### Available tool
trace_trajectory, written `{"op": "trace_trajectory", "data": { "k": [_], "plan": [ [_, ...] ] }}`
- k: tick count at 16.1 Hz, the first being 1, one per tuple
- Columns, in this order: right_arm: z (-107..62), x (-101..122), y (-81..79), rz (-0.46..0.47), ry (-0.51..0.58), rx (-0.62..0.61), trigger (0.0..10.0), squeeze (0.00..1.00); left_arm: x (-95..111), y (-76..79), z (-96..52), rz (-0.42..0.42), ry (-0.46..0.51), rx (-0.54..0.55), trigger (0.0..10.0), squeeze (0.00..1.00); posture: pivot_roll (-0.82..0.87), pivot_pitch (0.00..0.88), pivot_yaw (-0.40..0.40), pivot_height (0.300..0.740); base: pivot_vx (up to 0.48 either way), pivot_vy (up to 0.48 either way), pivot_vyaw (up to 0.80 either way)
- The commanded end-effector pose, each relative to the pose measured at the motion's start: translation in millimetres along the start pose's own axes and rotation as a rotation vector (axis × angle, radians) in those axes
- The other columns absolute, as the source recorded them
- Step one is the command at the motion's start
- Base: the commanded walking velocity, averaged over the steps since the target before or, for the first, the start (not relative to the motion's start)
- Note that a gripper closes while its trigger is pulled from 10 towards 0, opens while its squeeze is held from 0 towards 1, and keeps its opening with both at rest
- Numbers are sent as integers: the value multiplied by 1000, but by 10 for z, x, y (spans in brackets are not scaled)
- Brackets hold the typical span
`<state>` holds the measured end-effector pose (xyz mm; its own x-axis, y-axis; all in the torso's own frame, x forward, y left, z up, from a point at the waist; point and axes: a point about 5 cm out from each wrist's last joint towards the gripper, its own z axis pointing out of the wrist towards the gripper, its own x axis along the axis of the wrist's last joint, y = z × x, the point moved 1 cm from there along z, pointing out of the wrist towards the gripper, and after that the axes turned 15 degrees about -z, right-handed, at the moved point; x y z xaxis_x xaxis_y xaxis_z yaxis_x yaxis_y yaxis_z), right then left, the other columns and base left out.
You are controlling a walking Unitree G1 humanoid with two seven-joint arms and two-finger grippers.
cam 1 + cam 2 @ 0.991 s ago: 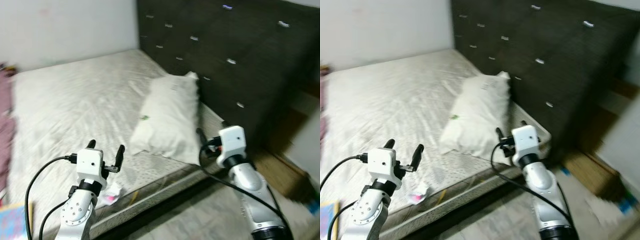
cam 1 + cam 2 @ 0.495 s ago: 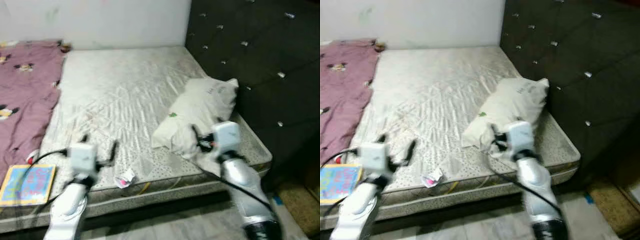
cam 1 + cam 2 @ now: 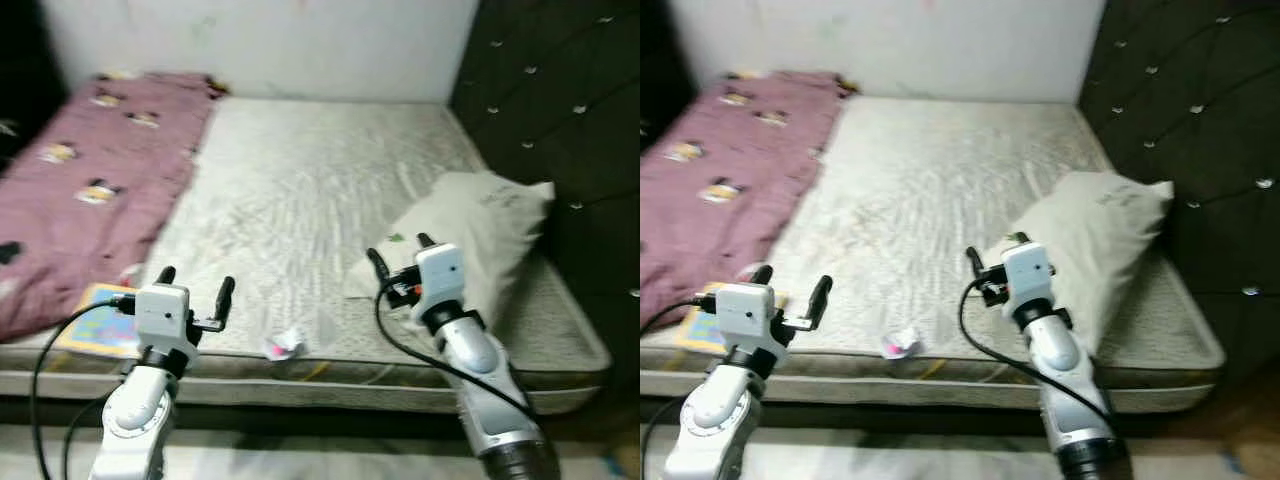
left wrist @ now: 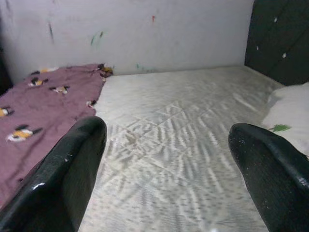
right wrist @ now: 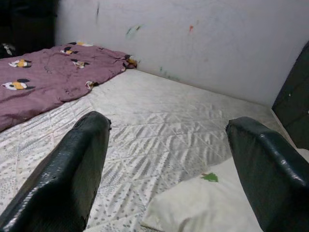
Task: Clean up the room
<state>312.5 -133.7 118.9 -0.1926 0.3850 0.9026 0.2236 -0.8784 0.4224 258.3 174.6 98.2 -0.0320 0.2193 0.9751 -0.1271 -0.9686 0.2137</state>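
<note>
A white mattress [image 3: 320, 190] lies before me. A cream pillow [image 3: 480, 235] rests at its right end against the dark tufted headboard [image 3: 560, 100]. A purple patterned blanket [image 3: 90, 190] covers the left side. A small crumpled wrapper [image 3: 283, 345] and a colourful book [image 3: 100, 325] lie near the front edge. My left gripper [image 3: 195, 285] hovers open over the front edge, between book and wrapper. My right gripper [image 3: 400, 255] hangs open beside the pillow's near corner. Both are empty.
A pale wall [image 3: 270, 45] with small marks runs behind the bed. The mattress's front edge [image 3: 320, 385] sits low above the floor. A dark area [image 3: 20, 70] lies at the far left.
The camera has swung left: the pillow and headboard slid right and the purple blanket came into view. Both grippers stay open and empty in front of me.
</note>
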Motion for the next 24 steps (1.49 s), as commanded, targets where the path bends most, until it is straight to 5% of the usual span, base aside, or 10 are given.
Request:
{"op": "trace_trajectory", "data": {
  "k": [1,15,24],
  "plan": [
    [-15,-21,65,8,-3,-20,10000,0,18,49,8,-5,7,-30,10000,0,-22,48,-56,740,0,0,0],
    [-11,3,21,18,23,1,10000,0,-11,76,6,-8,-10,-49,10000,0,-18,39,-52,740,319,0,0],
    [-3,-8,-5,22,25,14,10000,0,-43,82,47,-39,-28,-30,10000,0,-17,37,-51,740,0,193,0]
  ]
}}
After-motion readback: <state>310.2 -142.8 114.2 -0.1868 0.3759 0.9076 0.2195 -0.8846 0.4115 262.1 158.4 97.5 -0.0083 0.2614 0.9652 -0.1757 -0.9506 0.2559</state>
